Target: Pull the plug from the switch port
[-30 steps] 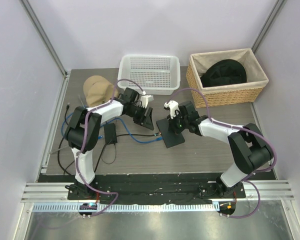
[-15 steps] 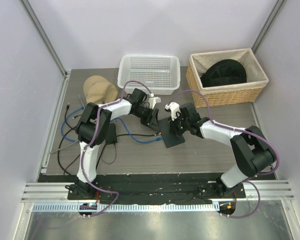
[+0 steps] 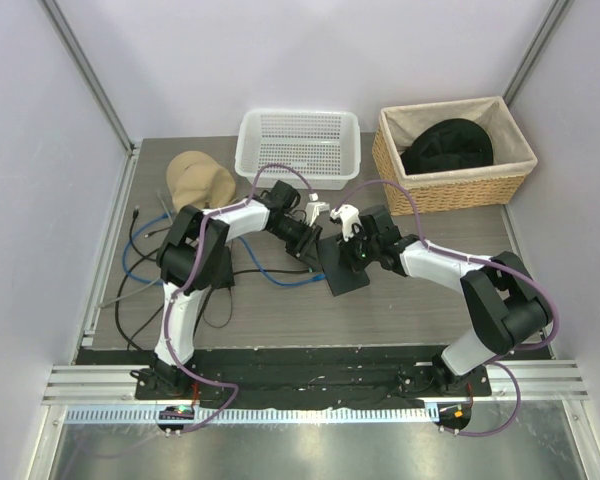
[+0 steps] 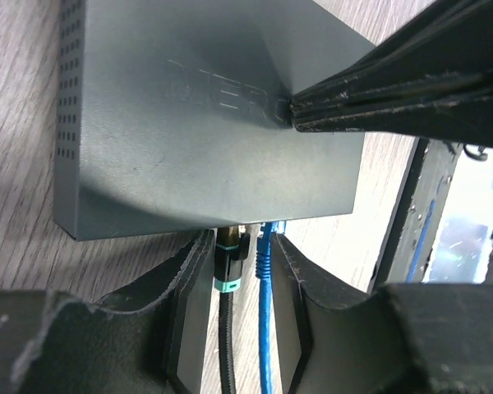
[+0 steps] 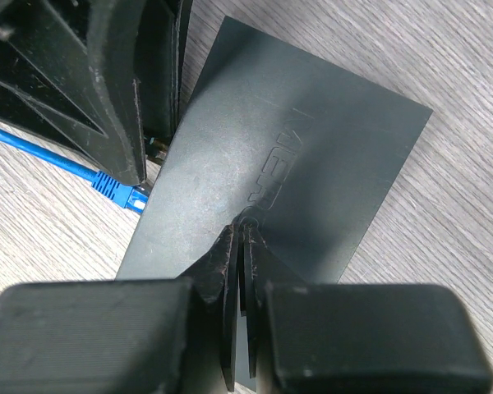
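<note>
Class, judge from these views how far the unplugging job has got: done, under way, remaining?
Done: the right gripper, shut, rests its tips on the switch, apparently steadying it. In hand: the left gripper is open, fingers either side of the black plug and the blue plug. Left: closing on a plug and pulling; both sit in their ports.

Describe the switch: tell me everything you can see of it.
The switch is a flat, matte dark rectangular box with embossed lettering on top and vent holes along one side. It lies flat on the wood-grain table. A black plug and a blue plug meet its port edge, straddled by the open left hand. The shut right hand presses down on the top by the lettering.
</note>
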Available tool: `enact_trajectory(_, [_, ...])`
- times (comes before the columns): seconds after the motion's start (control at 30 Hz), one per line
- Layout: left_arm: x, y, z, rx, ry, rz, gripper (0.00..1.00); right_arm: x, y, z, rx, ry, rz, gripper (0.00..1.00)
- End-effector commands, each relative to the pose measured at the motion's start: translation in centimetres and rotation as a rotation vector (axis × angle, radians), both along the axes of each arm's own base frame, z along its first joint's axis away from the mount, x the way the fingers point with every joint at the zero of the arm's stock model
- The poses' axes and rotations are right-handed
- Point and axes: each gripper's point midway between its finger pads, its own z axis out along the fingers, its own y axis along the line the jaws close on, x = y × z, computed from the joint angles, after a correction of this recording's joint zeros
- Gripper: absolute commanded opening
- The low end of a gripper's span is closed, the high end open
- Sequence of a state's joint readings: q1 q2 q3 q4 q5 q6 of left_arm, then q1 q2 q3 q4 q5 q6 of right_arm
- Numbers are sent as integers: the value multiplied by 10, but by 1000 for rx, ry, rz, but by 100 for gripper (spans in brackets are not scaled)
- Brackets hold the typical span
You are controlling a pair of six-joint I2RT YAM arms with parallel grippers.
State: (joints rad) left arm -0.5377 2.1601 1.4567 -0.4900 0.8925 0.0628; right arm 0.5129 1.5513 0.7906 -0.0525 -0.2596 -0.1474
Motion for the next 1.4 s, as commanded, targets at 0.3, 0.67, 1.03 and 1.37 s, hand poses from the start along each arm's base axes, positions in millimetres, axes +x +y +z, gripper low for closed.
enact_trajectory(0.3, [-4,23,-50,166,31,6,35,-7,-8,-5,-28,21,-9,8])
enact_trajectory(0.67, [3,21,-59,182,45,35,0,-7,-8,-5,-28,23,-6,8])
enact_trajectory(1.03, [29,16,-48,207,-39,9,0,-6,-7,-8,-36,37,-3,8])
enact_trajectory(1.37, [-3,28,-49,180,16,-126,0,-6,-7,-8,-35,36,-4,8])
